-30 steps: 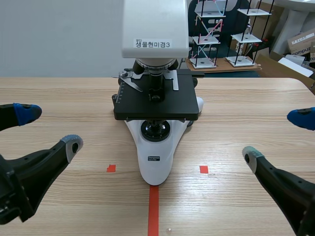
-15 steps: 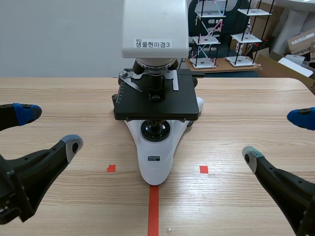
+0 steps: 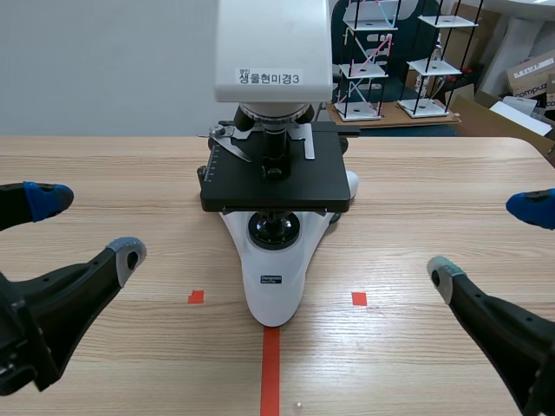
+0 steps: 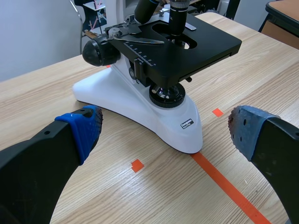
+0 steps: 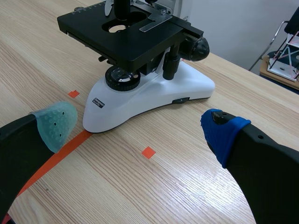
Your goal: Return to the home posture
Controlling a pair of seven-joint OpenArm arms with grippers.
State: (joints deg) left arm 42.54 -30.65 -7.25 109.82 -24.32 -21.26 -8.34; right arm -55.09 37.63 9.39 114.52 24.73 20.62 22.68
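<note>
Left gripper (image 3: 87,225) and right gripper (image 3: 486,241), spread and empty, sit toward the table (image 3: 434,182) side edges, clear of the microscope (image 3: 276,277): apparently home posture

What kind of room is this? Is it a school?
Probably a science lab or science classroom, though I can't be sure. A microscope stands on a wooden table, and behind it there are models made of rods and little shelves, like the ones used in lessons.

The microscope (image 3: 276,186) stands centred on the table (image 3: 434,186) (racks (image 3: 371,61) behind it).
</note>
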